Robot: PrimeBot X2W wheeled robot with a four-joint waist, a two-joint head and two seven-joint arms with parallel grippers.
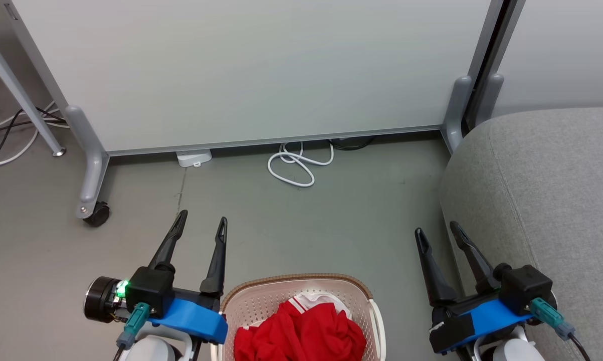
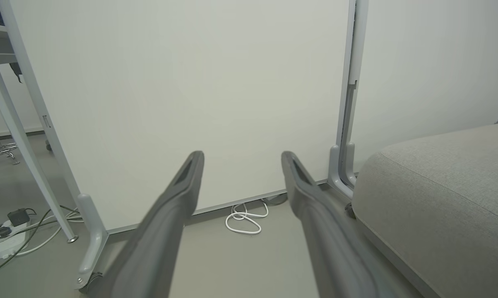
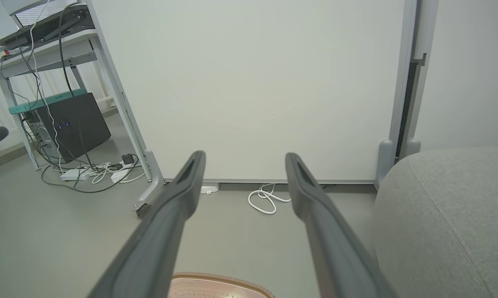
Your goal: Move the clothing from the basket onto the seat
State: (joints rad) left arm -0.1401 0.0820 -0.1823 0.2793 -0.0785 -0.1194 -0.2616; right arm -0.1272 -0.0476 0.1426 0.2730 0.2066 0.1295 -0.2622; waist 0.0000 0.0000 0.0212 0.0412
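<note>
Grey floor (image 1: 291, 225) carries the basket (image 1: 266, 301) of red clothing (image 1: 301, 336), untouched. Both the left pincer (image 1: 202, 216) and right pincer (image 1: 436, 227) hover apart, empty; next, one must dip in and grip.

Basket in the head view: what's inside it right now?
Bunched red-and-white clothing lies inside the basket, against its perforated far wall. The pile covers the basket's floor, so anything beneath it, and how many garments there are, cannot be seen.

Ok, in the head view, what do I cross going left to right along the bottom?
In order: left gripper, open → basket holding the clothing → right gripper, open → seat.
</note>
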